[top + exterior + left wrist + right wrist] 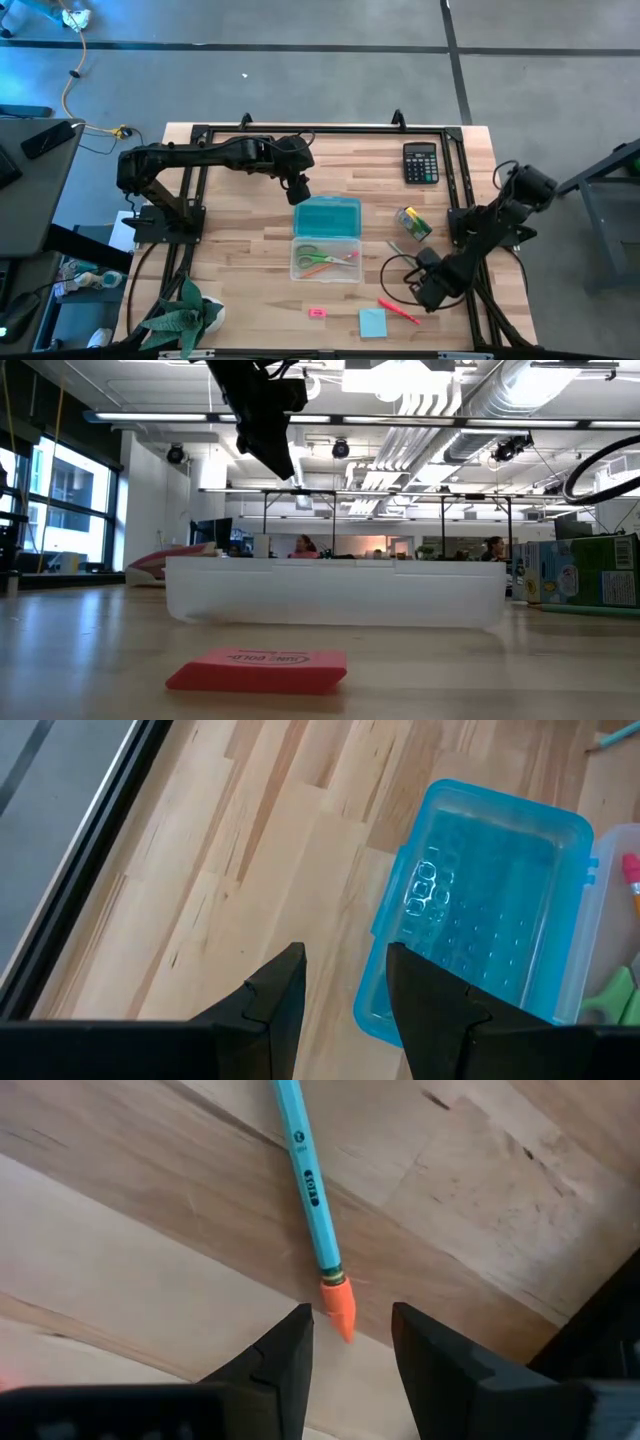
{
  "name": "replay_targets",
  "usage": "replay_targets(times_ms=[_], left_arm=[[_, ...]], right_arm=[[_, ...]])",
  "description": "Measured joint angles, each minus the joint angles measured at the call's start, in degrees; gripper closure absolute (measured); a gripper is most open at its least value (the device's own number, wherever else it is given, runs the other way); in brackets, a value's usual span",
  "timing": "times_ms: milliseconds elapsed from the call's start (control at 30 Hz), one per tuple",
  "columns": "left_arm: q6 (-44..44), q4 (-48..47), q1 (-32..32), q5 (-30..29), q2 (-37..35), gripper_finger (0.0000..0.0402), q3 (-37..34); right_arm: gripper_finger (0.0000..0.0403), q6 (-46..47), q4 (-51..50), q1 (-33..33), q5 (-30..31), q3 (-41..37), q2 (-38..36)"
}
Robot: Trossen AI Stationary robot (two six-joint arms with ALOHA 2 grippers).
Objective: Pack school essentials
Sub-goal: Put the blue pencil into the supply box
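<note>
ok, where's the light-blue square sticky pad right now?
In the high view, the light-blue square sticky pad lies flat near the table's front edge, right of centre, between the tiny pink eraser and the red pen, below the open clear plastic case.

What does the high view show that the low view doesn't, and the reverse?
Only high: calculator, scissors in the open case, red pen, sticky pad, right end effector above the table beside the pen. Only low: people and office behind the table. Both: case, pink eraser, left arm.
</note>
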Motion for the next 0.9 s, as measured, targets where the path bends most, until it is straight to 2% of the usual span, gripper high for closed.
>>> replay_targets(times_ms=[333, 433, 700, 900], left_arm=[[0.00, 0.07, 0.00, 0.05, 0.00, 0.0273, 0.00], [0.00, 0.08, 0.00, 0.09, 0.00, 0.0273, 0.00], [-0.15, -0.22, 0.00, 0.55, 0.02, 0.0273, -0.04], [-0.83, -1.66, 0.00, 0.99, 0.02, 0.0273, -0.04]], right_arm=[[0.0280, -0.30, 6.33, 0.74, 0.20, -1.37, 3.12], [0.0299, 2.12, 10.32, 0.80, -0.28, -4.02, 2.59], [0.0368, 2.04, 9.34, 0.81, 0.22, -3.65, 0.16], [0.0394, 1.80, 9.81, 0.85, 0.24, -3.65, 0.05]])
